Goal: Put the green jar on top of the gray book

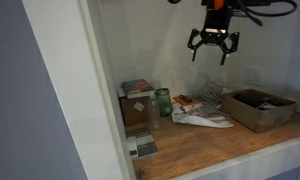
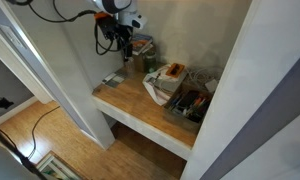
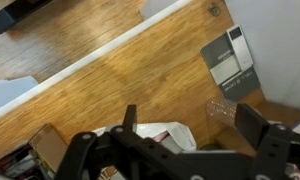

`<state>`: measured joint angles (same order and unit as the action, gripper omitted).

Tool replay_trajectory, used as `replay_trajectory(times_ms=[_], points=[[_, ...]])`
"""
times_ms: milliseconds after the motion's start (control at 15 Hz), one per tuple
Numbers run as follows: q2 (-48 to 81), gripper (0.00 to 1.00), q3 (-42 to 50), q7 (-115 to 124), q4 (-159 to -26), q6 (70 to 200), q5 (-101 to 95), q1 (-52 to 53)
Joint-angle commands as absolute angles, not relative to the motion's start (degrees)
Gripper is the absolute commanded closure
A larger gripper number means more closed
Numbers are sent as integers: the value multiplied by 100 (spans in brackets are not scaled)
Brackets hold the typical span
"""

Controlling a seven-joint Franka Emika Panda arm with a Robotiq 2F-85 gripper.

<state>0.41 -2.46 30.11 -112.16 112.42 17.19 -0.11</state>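
The hand (image 1: pixel 213 42) hung open, high above the surface (image 1: pixel 220 145). The green jar (image 1: pixel 163 101) stood just beside the brown box (image 1: pixel 137 113), farther back than the gray book (image 1: pixel 142 148). Being glass (rigid, slick, breakable), it probably wanted a gentle pinch across its middle.

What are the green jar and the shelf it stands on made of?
The green jar looks like glass, possibly plastic: translucent green, with a green rim and no lid. The shelf appears to be wood, smooth-finished: warm brown with plank seams and grain lines showing in the wrist view.
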Motion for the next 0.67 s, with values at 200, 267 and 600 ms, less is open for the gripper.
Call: replay_trajectory(times_ms=[200, 267, 600], points=[[1955, 0, -144, 4604, -8803, 11279, 1349, 314], [2191, 0, -108, 4814, -8491, 11257, 1193, 386], [3337, 0, 84, 5612, -6984, 11098, 624, 675]])
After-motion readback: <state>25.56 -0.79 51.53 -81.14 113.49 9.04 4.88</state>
